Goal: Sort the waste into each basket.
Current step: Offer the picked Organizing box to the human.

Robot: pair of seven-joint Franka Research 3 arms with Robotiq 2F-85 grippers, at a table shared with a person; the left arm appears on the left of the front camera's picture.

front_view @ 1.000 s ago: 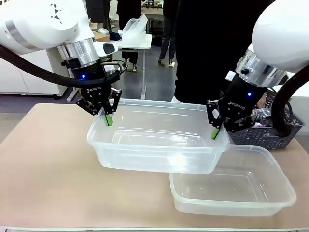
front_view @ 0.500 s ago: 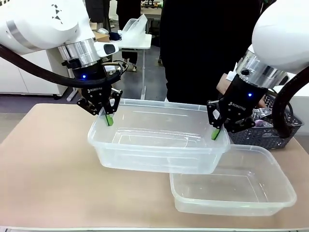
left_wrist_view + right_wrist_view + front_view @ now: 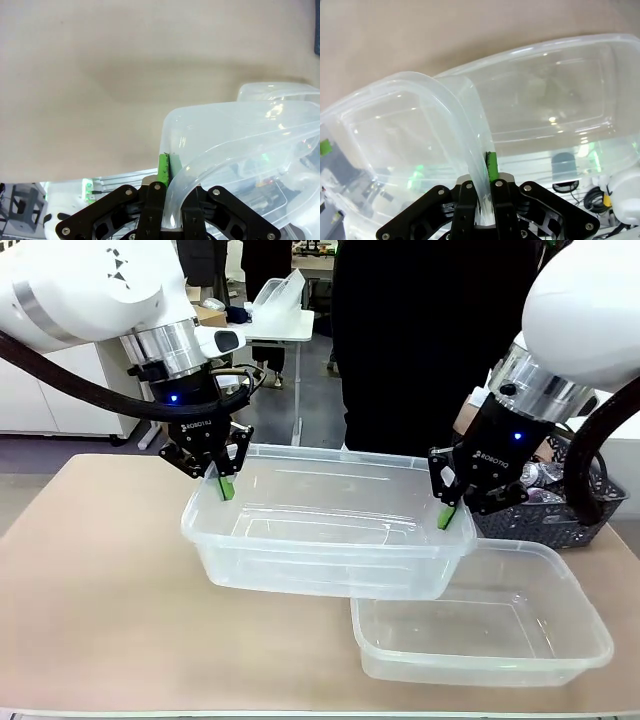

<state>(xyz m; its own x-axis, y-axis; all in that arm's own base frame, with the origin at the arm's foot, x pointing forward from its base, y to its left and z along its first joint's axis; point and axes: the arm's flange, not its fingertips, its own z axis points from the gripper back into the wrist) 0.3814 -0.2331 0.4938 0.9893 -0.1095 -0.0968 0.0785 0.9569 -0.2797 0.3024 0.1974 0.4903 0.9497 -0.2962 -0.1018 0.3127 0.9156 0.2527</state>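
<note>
The left gripper (image 3: pixel 222 483) and right gripper (image 3: pixel 447 512) clamp opposite rims of an empty clear rectangular plastic tub (image 3: pixel 320 575), raised above the table (image 3: pixel 90 570), overlapping a second empty clear tub (image 3: pixel 590 640); no waste is sorted yet.

1. In the front view the light is bright and even, coming from overhead; the counter (image 3: pixel 90 570) is uniformly lit.
2. The raised clear tub (image 3: pixel 330 530) casts only a faint, soft shadow on the counter beneath it.
3. Small white glints sit on the rims of the raised clear tub and the lower clear tub (image 3: pixel 480 625).
4. The person's dark clothing (image 3: pixel 430 340) shows as a near-black mass with little detail.
5. In the left wrist view a broad, soft-edged shadow crosses the counter, and the nearest tub rim is washed out to milky white.
6. In the right wrist view there are speckled highlights and green glints on the tub walls.
7. Both wrist views bend straight lines towards their edges.
</note>
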